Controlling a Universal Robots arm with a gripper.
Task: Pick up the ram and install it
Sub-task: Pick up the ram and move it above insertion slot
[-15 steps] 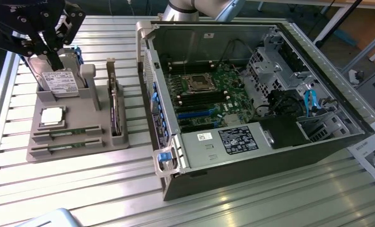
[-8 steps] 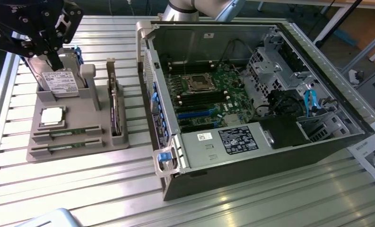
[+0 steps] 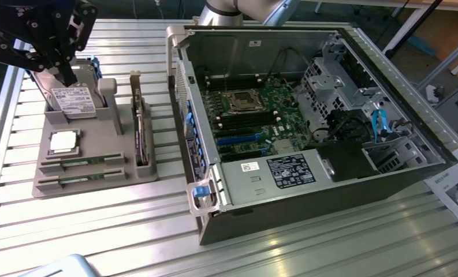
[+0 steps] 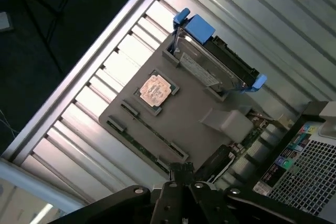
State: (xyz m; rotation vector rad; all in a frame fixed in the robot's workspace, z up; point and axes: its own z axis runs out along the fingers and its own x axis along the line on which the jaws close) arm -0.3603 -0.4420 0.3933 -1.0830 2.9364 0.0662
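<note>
Two green ram sticks lie flat in slots at the front of a grey holder block (image 3: 97, 144): one ram (image 3: 82, 162) and a second ram (image 3: 78, 180) just in front of it. The wrist view shows the ram (image 4: 153, 132) as thin strips along the holder (image 4: 194, 114). My black gripper (image 3: 66, 77) hangs over the back of the holder, above the hard drive (image 3: 73, 99), well behind the ram sticks. Its fingers are shut with nothing between them. The gripper (image 4: 181, 170) looks down on the holder from above.
A silver-topped processor (image 3: 64, 142) sits in the holder beside a dark expansion card (image 3: 140, 138) standing on edge. The open computer case (image 3: 306, 190) lies at the exterior view's right, its motherboard (image 3: 248, 118) with black memory slots exposed. A slatted metal table (image 3: 97, 225) carries everything.
</note>
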